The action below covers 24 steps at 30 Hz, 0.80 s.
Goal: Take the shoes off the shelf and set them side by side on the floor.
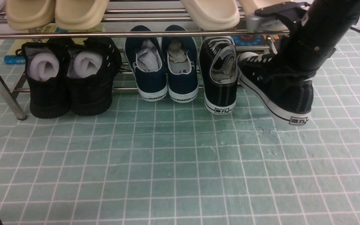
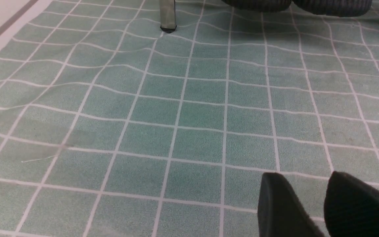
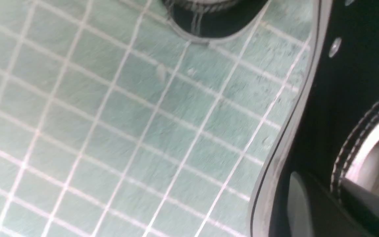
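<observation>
At 2 o'clock in the front view, below the top rails of the shelf (image 1: 136, 34), the right arm (image 1: 317, 40) reaches down into the right sneaker (image 1: 280, 90), one of the two black canvas shoes. The right wrist view shows how the right jaws stand. One finger (image 3: 296, 204) lies against the outside of the canvas and the other sits inside the opening. The stitched collar wall is pinched between them, so they are closed on that sneaker's side. The shoe is slewed, its white toe cap pointing to about 10 o'clock toward the lower rail and its heel swung out to 4 o'clock over the floor (image 1: 167, 162). Whether the heel touches the floor I cannot tell. Just beside it at 9 o'clock, the left sneaker (image 1: 219, 78) lies on the shelf's lower tier, toe at 12 o'clock and heel jutting out above the floor at 6 o'clock. Farther toward 9 o'clock come the navy slip-ons (image 1: 166, 68) and then the all-black sneakers (image 1: 70, 78) stuffed with white rolls. Cream slippers (image 1: 58, 12) lie on the upper tier. The left jaws show only in the left wrist view, low over the green tiles and well apart from the shelf's leg (image 2: 168, 16). They are parted, with a strip of floor between the two dark fingertips (image 2: 285, 207) and nothing held.
</observation>
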### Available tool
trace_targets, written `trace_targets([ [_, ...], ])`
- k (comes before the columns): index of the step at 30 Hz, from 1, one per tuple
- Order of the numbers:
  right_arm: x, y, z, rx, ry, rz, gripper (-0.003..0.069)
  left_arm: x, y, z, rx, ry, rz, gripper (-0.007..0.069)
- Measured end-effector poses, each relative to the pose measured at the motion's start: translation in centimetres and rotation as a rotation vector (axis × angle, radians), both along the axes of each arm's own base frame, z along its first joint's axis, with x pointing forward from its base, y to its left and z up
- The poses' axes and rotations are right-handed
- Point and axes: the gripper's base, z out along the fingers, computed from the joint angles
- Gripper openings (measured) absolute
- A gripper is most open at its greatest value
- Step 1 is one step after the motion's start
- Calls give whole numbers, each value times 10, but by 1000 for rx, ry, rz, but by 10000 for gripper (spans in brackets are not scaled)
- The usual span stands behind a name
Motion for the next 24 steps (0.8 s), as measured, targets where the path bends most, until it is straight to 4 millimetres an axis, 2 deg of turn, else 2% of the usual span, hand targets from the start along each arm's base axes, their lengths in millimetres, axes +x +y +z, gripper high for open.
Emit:
trace_targets([
  [3, -11, -3, 16, 27, -29, -20, 20, 0, 0, 0, 0, -1, 0, 242],
  [5, -25, -9, 31, 53, -59, -53, 20, 0, 0, 0, 0, -1, 0, 242],
  [10, -64, -20, 38, 105, -20, -112, 20, 0, 0, 0, 0, -1, 0, 242],
  [11, -65, -21, 37, 107, -17, -113, 20, 0, 0, 0, 0, -1, 0, 242],
  [13, -84, -24, 27, 118, 35, -120, 20, 0, 0, 0, 0, -1, 0, 242],
  [17, -104, -22, -2, 78, 133, -98, 20, 0, 0, 0, 0, -1, 0, 242],
  [21, -114, -11, -34, 50, 188, -67, 20, 0, 0, 0, 0, 0, 0, 242],
  [24, -114, 0, -51, 54, 180, -47, 20, 0, 0, 0, 0, 0, 0, 242],
])
